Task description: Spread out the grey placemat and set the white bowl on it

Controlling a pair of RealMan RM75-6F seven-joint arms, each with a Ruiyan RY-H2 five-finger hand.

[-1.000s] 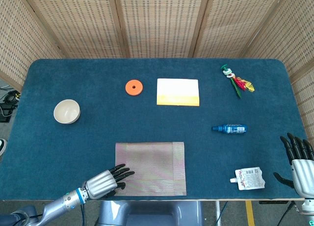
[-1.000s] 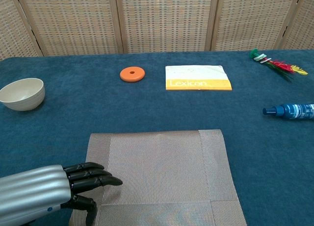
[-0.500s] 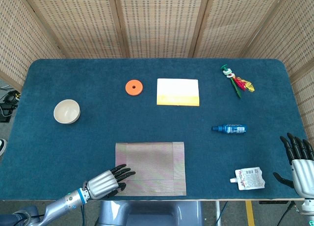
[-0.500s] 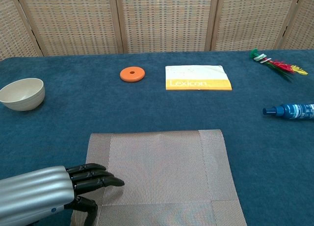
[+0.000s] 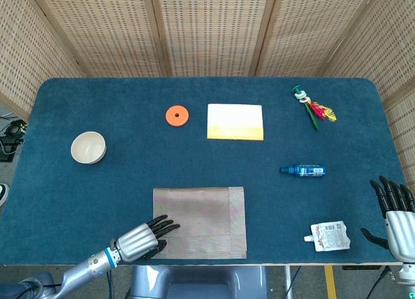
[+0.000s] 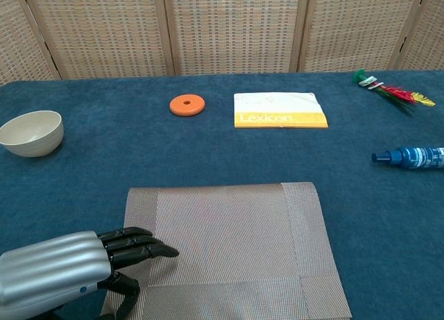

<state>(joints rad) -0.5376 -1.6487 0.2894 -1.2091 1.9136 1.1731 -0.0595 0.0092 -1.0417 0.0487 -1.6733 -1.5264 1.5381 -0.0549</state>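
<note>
The grey placemat (image 5: pixel 200 222) lies flat at six o'clock on the blue counter (image 5: pixel 130 176), near its front edge. The left hand (image 5: pixel 144 236) rests its dark fingertips (image 6: pixel 151 248) on the mat's left edge, fingers stretched out, gripping nothing. The white bowl (image 5: pixel 88 147) sits well apart at nine o'clock (upright, on bare counter). The right hand (image 5: pixel 395 211) hovers at four o'clock, fingers spread and holding nothing, beside a white pouch (image 5: pixel 330 236).
</note>
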